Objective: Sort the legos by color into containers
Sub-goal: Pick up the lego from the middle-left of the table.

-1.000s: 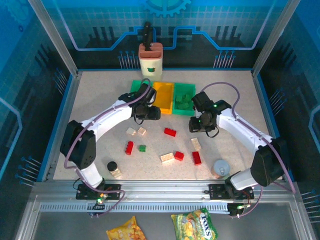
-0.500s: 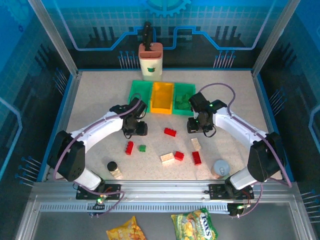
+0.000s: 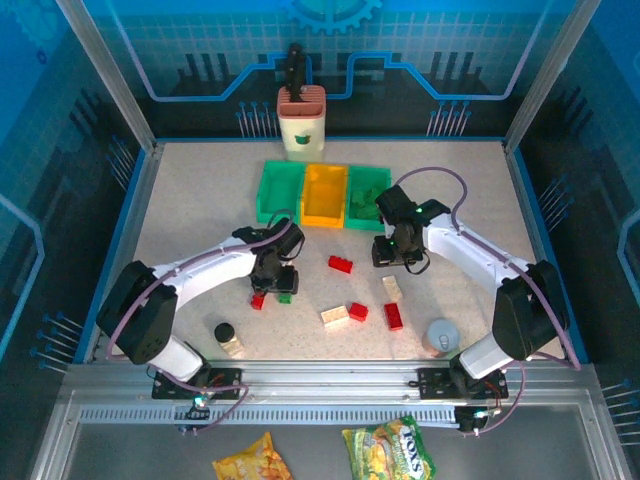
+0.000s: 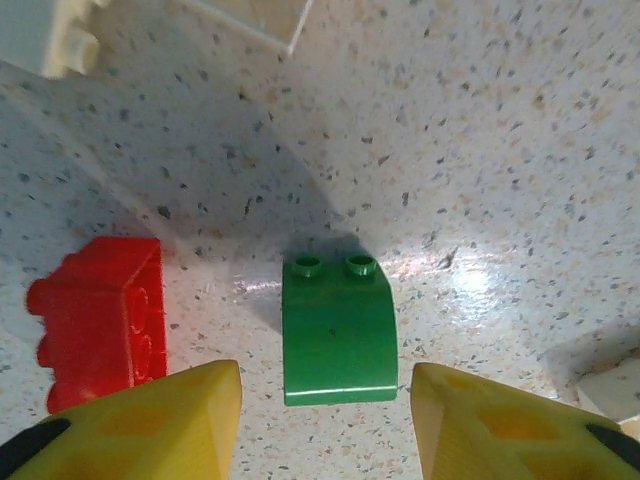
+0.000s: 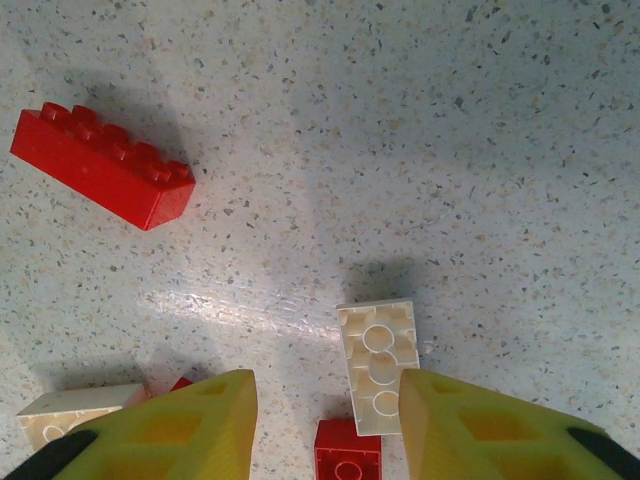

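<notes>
Nearest, past the rail, two snack packets [image 3: 385,450] lie off the desk [image 3: 190,200]. On the desk's near edge a black-capped jar [image 3: 224,333] stands at the left and a grey cup [image 3: 441,335] at the right. Between them lie loose legos: a cream brick [image 3: 334,316] touching a small red brick [image 3: 357,311], and a second red brick [image 3: 393,316] near them.

A little farther in, the left arm's fingers [image 4: 150,420] stand apart, low over the desk. The end of a green curved brick [image 4: 338,330] lies between their tips with a gap on each side. A chunky red brick [image 4: 98,320] lies just beside it.

The right arm's fingers [image 5: 170,430] are apart too. A cream flat brick [image 5: 380,365] lies on the desk below them, a little nearer. A long red brick [image 5: 103,165] lies well apart beyond.

Farther still, three containers sit side by side: a left green bin [image 3: 280,190], an orange-yellow bin [image 3: 324,194] and a right green bin [image 3: 355,222] with green pieces inside. Behind them stands a cream holder [image 3: 301,125] with a brown top.
</notes>
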